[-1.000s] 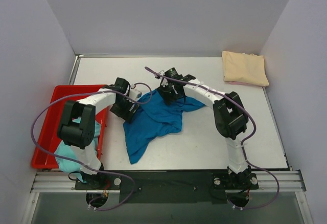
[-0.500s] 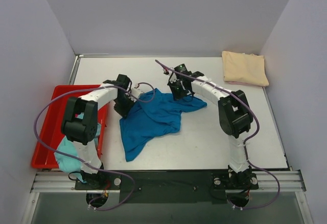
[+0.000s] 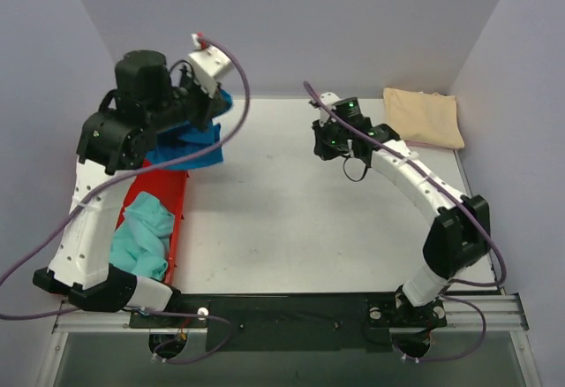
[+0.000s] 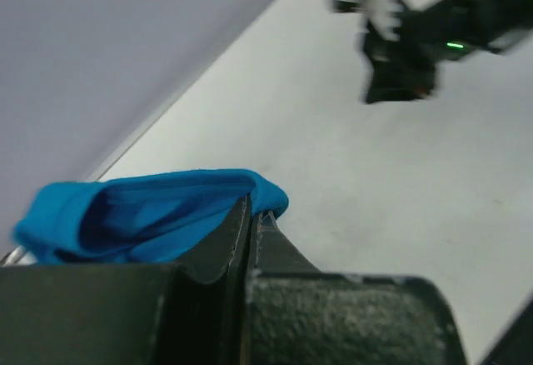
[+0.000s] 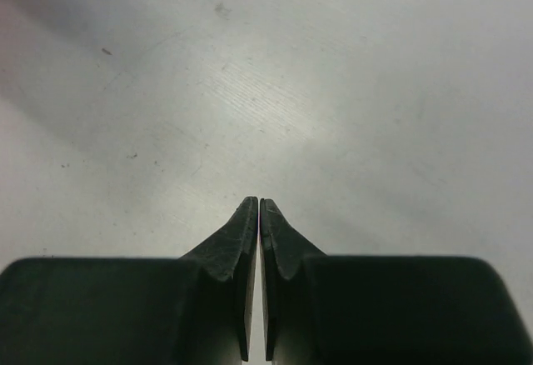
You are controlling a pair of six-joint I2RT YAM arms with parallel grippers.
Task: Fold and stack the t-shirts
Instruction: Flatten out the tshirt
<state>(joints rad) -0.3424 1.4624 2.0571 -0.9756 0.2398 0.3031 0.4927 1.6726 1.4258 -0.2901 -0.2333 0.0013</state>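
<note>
The deep blue t-shirt (image 3: 187,147) hangs bunched in the air at the left, above the back end of the red tray. My left gripper (image 3: 212,106) is raised high and shut on it. In the left wrist view the blue cloth (image 4: 150,215) wraps over the closed tips of the left gripper (image 4: 254,211). My right gripper (image 3: 325,142) hovers over the back middle of the table, shut and empty; the right wrist view shows its tips (image 5: 259,202) pressed together above bare tabletop. The cream t-shirt (image 3: 422,117) lies folded at the back right. The teal t-shirt (image 3: 141,232) lies crumpled in the tray.
The red tray (image 3: 177,219) stands along the table's left edge, partly behind my raised left arm. Grey walls close in the left, back and right sides. A purple cable loops off each arm.
The left arm has swung up and to the left, lifting the blue t-shirt off the table's middle. The right gripper no longer touches the shirt, has shut, and moved back and right.
</note>
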